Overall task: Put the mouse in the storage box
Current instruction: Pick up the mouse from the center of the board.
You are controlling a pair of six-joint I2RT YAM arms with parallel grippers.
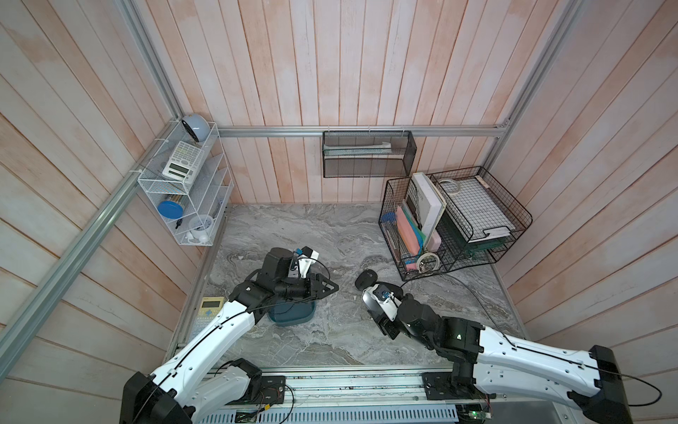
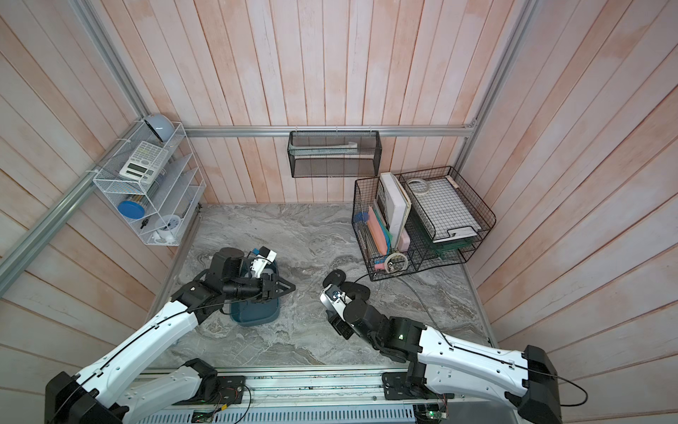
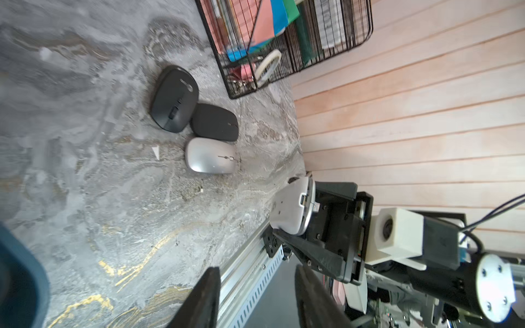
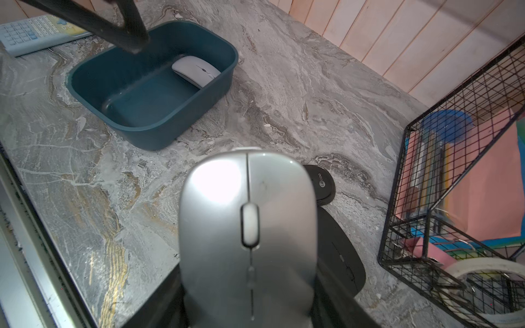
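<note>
In both top views the storage box (image 1: 293, 320) (image 2: 257, 318) sits on the grey marbled desk (image 1: 330, 341) near its left edge, largely covered by the left arm. The left tool (image 1: 332, 287) hangs above the box's right rim and points toward the desk's middle. The right tool (image 1: 373, 307) is raised just right of the desk's centre, clamped on a silver mouse (image 1: 367, 296). A dark grey mouse (image 1: 367, 279) lies just behind it, with a black mouse (image 2: 357, 290) beside that. A black wire basket (image 1: 400, 235) stands toward the back right corner; a calculator (image 1: 208, 312) lies at the left edge.

In the left wrist view the left tool's fingers (image 3: 208, 295) stand apart with nothing between them. Three mice lie clustered on the desk in front of the wire basket: the dark grey mouse touches the black mouse, and a second silver mouse (image 3: 210, 155) lies just beside the black one. The right tool holds the silver mouse clear of the desk, its pale underside toward this camera. A blurred corner of the storage box shows close by.

In the right wrist view the silver mouse fills the foreground, wheel uppermost, gripped by its sides. The storage box lies beyond it with a white mouse (image 4: 196, 69) inside at one end; a finger of the left tool hangs over the box's rim. The dark grey and black mice show partly behind the held one; a roll of tape (image 4: 483, 278) lies in the wire basket.
</note>
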